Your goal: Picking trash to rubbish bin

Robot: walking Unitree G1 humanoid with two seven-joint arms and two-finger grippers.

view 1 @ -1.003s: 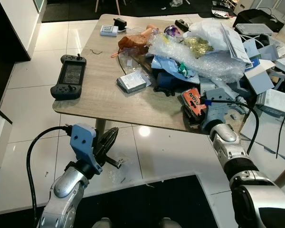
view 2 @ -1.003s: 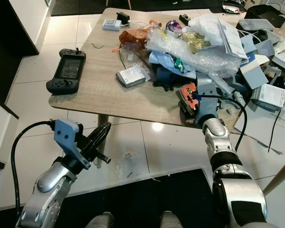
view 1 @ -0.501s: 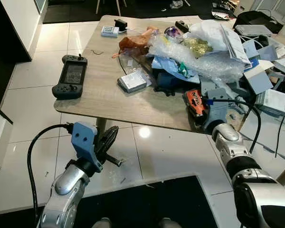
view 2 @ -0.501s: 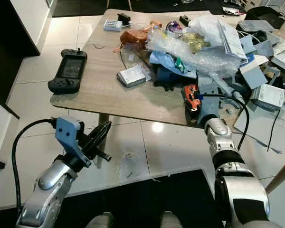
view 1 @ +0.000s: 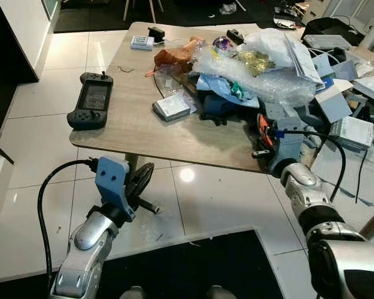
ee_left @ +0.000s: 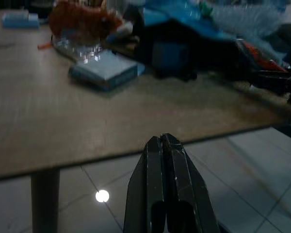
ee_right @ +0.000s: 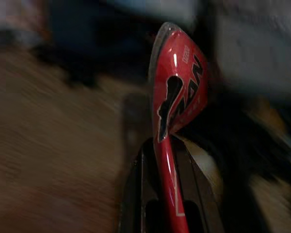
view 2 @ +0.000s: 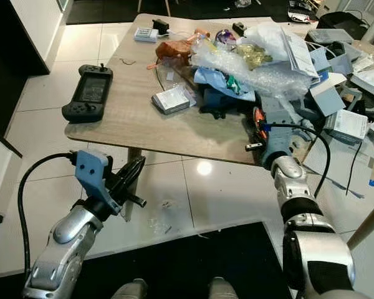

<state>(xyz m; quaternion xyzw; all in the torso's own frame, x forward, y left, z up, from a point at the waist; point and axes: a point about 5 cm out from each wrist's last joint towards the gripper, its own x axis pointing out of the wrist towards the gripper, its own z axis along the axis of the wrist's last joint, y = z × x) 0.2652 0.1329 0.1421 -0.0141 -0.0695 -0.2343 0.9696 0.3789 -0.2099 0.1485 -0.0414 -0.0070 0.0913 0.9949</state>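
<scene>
A red and black snack wrapper [ee_right: 178,92] stands on edge at the near right rim of the wooden table [view 1: 128,131]. My right gripper [view 1: 265,138] is shut on it, with the wrapper pinched between the fingers [ee_right: 136,194]. The right wrist view is blurred. A heap of bubble wrap [view 1: 255,78], plastic bags and paper covers the right half of the table just behind the wrapper. My left gripper [view 1: 144,174] is shut on nothing, held just above table height in front of the table's near edge, fingertips [ee_left: 162,141] pressed together.
A black handheld game console [view 1: 91,107] lies on the table's left side and a small boxed pack [view 1: 172,107] near its middle. Boxes and cables [view 1: 355,128] crowd the tabletop at the right. A dark rug [view 1: 193,261] lies at my feet.
My right gripper has turned the red wrapper from lying flat to standing on edge. The left arm has barely moved.
</scene>
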